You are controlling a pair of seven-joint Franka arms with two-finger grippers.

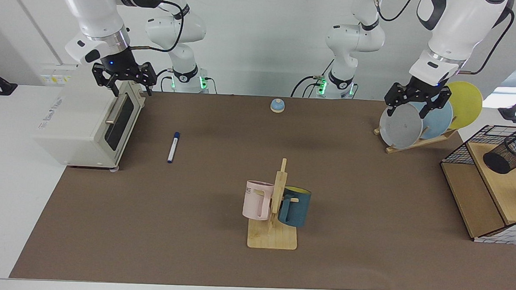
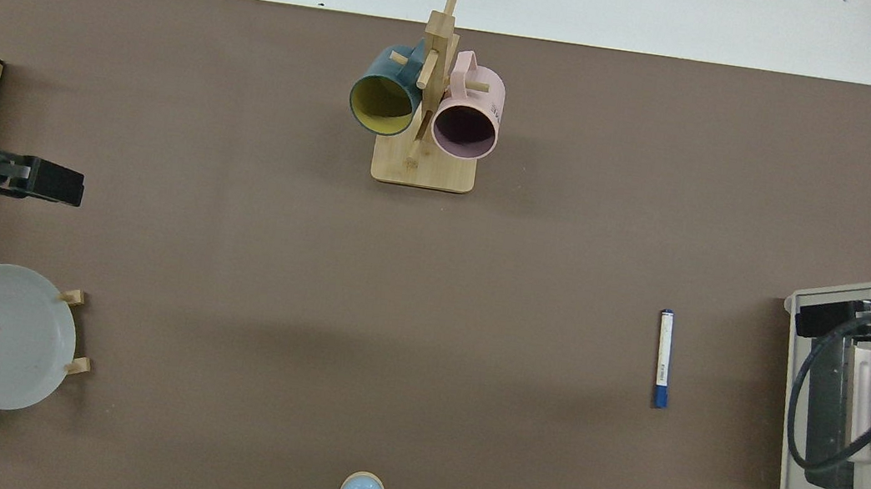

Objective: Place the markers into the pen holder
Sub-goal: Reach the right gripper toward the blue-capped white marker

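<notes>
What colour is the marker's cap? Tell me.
Dark blue, on the marker; the top view shows it best.

Tabletop (image 1: 368,202): covered by a brown mat. Directly under the right claw (image 1: 122,83) stands a white toaster oven (image 1: 89,124); just beside it, toward the centre, lies a marker (image 1: 173,147), flat. Under the left claw (image 1: 411,106) stands a plate rack (image 1: 415,141); outward of it, a wire basket (image 1: 485,181). Between both claws: a mug stand (image 1: 273,233) and a small blue knob (image 1: 277,105).

Both arms wait raised, left end effector (image 1: 413,104) and right end effector (image 1: 123,80) spread wide.
</notes>
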